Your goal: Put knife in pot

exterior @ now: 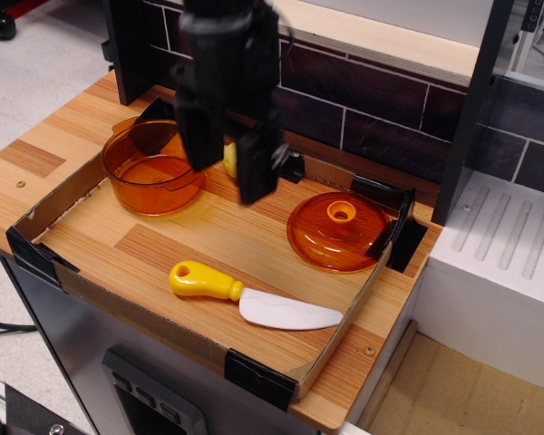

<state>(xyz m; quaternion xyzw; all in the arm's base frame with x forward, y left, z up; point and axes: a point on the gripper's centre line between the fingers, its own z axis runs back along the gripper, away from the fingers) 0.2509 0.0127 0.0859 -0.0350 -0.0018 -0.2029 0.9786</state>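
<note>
Here the gripper (pixel 228 181) hangs above the back half of the cardboard tray (pixel 340 331), its two dark fingers (pixel 257 169) spread wide with nothing between them. It sits between the pot (pixel 154 167) and the orange lid (pixel 337 230), and it hides most of a yellow toy potato (pixel 228 159) behind it. The knife (pixel 252 296) lies flat near the tray's front edge, well apart from the gripper, yellow handle to the left and white blade pointing right. The pot stands upright in the back left corner of the tray, empty. The tray rests on a wooden bench (pixel 27 168) in front of a dark tiled wall (pixel 381 113).
</note>
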